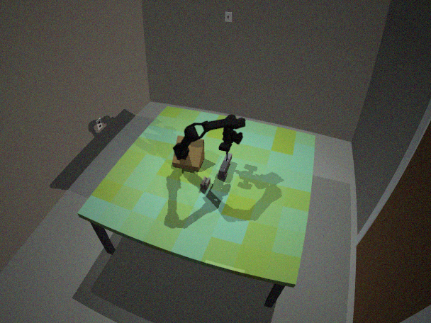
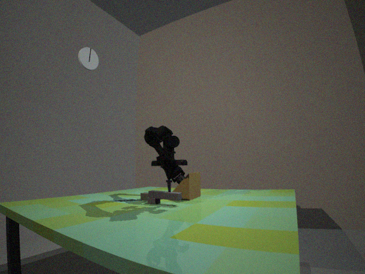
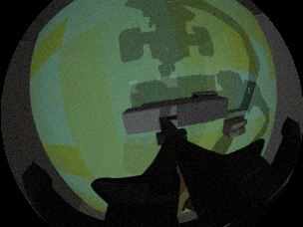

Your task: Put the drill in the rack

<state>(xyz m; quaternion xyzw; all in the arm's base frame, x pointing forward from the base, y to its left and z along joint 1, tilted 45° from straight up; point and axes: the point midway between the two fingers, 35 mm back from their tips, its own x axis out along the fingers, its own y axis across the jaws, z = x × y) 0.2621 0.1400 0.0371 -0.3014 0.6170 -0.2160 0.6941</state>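
Observation:
The drill (image 1: 227,154) (image 2: 168,187) (image 3: 162,137) is thin and dark with a wider head. It stands upright at the long grey block (image 1: 223,170) (image 2: 168,195) (image 3: 201,112), its head uppermost. My gripper (image 1: 225,146) (image 2: 169,178) (image 3: 174,143) is shut and empty, pointing down just above the drill's head. The fingers partly cover the head in the wrist view, so I cannot tell whether they touch it. A small notched grey block (image 1: 205,184) (image 2: 144,196) (image 3: 234,126), seemingly the rack, sits beside the long block. I cannot make out which part is the key.
A brown wedge-shaped box (image 1: 194,156) (image 2: 194,186) stands at the arm's base, behind the drill in the exterior view. The chequered table (image 1: 248,255) (image 2: 249,240) carries everything, with strong arm shadows across it.

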